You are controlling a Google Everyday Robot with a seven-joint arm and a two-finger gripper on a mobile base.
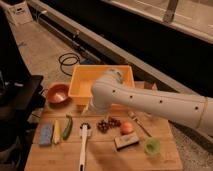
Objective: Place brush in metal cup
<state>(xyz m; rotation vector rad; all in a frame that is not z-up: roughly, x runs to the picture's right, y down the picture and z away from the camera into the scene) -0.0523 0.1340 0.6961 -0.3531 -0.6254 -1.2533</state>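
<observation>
The brush (pixel 83 146) is seen lying flat on the wooden desk (pixel 107 159). Its small dark head is pointed toward the yellow bin (pixel 76 90) and its long white handle is run toward the near edge. It is flanked by a green pepper (pixel 67 127) on one side and dark grapes (pixel 107 123) on the other, apart from both. It is judged to be light, stiff and smooth along the handle, so little squeeze is needed. A slip, or a swing about the grip, is to be expected if it is taken far from its middle. The handle a little below the head is judged the better place to be taken, across its narrow width, so that one end can be tipped down into a cup. As it lies flush on the wood, it may be rolled aside if it is touched off-centre. The end effector (pixel 88 108) is placed above the brush head, in front of the bin, with its jaws held apart and nothing between them. Most of it is covered by the bulky white arm (pixel 150 102), so its height over the brush cannot be told. The metal cup cannot be made out anywhere and may be hidden behind the arm, by which the back right part of the desk is covered. The bristles are too dark to be read.
</observation>
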